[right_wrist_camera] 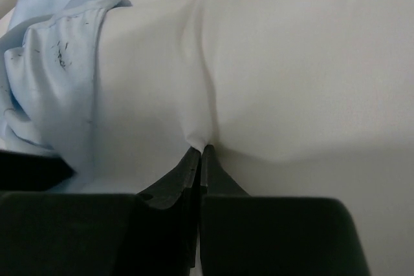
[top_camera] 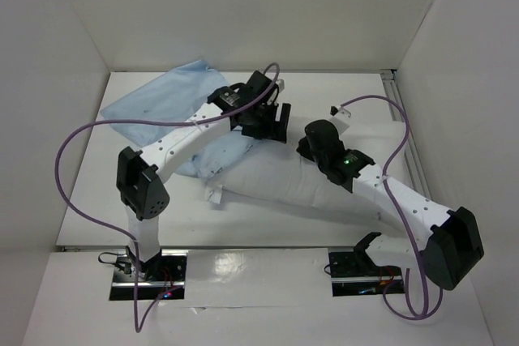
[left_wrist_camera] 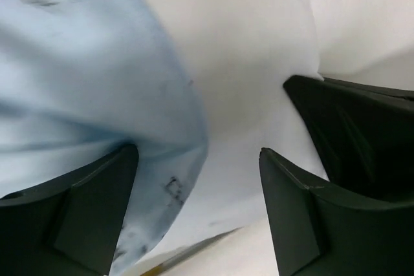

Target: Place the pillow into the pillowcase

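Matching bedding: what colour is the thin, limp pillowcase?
Thin fabric pillowcase: pale blue, tiny dark specks; best in right wrist view.

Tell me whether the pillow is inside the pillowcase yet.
Only partly in. The pillowcase hem wraps around one end of the pillow; most of its white body lies bare outside the blue cloth.

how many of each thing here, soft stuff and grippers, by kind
pillow, white: 1
pillowcase, pale blue: 1
grippers, black: 2 (left gripper, right gripper)
total: 4
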Available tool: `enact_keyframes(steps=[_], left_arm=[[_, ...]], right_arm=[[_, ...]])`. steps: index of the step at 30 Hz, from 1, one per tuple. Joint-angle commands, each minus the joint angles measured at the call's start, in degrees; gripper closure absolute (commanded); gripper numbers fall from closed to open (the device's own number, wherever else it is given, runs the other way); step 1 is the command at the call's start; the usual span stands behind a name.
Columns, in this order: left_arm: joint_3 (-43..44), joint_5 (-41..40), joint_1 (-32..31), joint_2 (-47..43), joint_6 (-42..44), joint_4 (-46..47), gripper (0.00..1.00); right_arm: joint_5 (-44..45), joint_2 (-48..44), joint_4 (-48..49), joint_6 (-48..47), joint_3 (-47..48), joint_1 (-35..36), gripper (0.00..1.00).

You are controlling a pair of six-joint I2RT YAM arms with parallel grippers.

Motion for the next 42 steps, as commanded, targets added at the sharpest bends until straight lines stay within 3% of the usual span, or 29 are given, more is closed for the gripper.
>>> enact_keyframes(steps=[1, 8, 12, 18, 20, 31, 36, 38, 40, 42], left_arm=[[0.0, -12.4, 0.6, -8.2, 4.1, -2.4, 0.11], [-11.6, -23.2, 0.6, -23.0, 3.1, -0.4, 0.09], [-29.0, -30.9, 0.6, -31.2, -5.8, -0.4, 0.15], [-52.5, -30.6, -0.5, -46.2, -11.5, 11.7, 0.18], [-55.7, -30.1, -1.0, -47.8, -11.5, 16.3, 0.2], [-60.1, -33.6, -1.0, -44.3, -16.2, 19.0, 0.31], [-59.0, -36.4, -1.0, -43.3, -16.2, 19.0, 0.54], [-58.4, -35.8, -1.0, -42.8, -16.2, 19.0, 0.81], [-57.9, -34.3, -1.0, -42.8, -16.2, 18.5, 1.0], [-56.7, -30.6, -1.0, -43.3, -15.7, 18.5, 1.0]], right_arm=[[0.5, 1.3, 0.4, 0.0, 1.2, 0.2, 1.0], [-1.2, 1.9, -0.2, -0.6, 1.2, -0.4, 1.0], [-2.4, 1.9, -0.7, -1.8, 0.7, -0.9, 1.0], [-4.3, 2.9, 0.0, -2.9, 2.0, -0.9, 1.0], [-4.3, 3.5, 0.0, -3.5, 2.0, -0.9, 1.0], [-4.8, 4.8, -0.5, -4.6, 3.7, -0.9, 1.0], [-4.3, 4.2, -1.0, -4.6, 3.7, -0.9, 1.0], [-4.3, 4.2, -1.6, -4.6, 3.7, -0.9, 1.0], [-3.8, 3.7, -1.6, -4.6, 3.7, -0.9, 1.0], [-3.8, 3.7, -1.6, -4.0, 3.7, -0.9, 1.0]])
